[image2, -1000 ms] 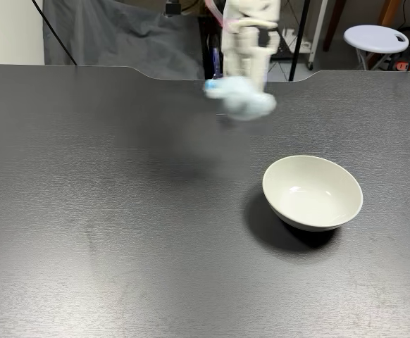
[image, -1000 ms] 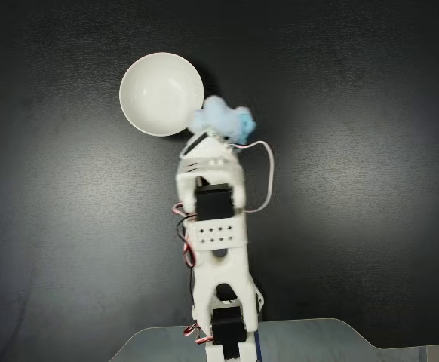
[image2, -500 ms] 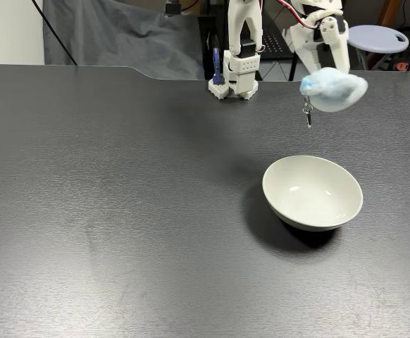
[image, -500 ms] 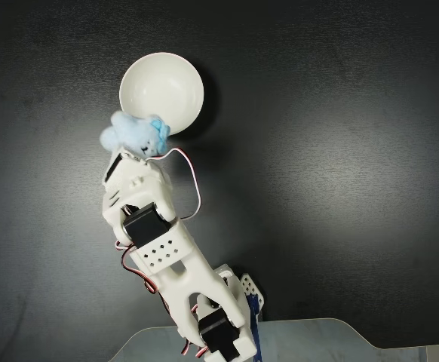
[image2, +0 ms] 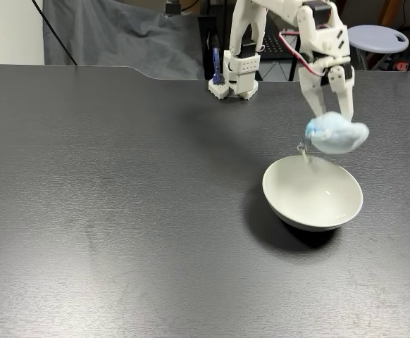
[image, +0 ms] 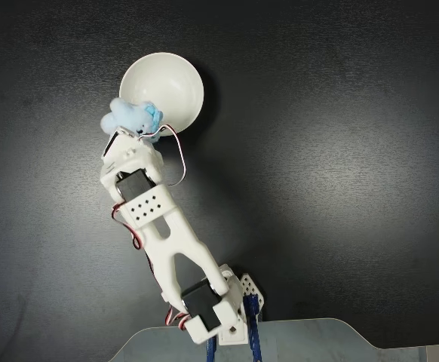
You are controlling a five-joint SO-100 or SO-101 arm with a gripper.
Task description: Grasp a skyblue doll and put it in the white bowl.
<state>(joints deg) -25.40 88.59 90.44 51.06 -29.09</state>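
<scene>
The skyblue doll (image: 133,117) (image2: 336,135) is a fluffy pale-blue plush held in the air by my white gripper (image: 131,130) (image2: 335,125), which is shut on it. Its small metal clasp (image2: 302,148) dangles just above the rim of the white bowl. The white bowl (image: 167,83) (image2: 316,193) stands on the dark table, round, glossy and with nothing in it. Seen from above, the doll overlaps the bowl's lower-left rim; in the front fixed view it hangs over the bowl's far edge.
The arm's base (image2: 234,74) is clamped at the table's far edge, next to a grey cloth (image2: 120,39). A white stool (image2: 375,36) stands behind the table. The dark tabletop (image2: 120,211) stretches wide to the left of the bowl.
The gripper swung with the doll from the table's middle over to the bowl, then came down and forward until the doll hangs just over the bowl's rim.
</scene>
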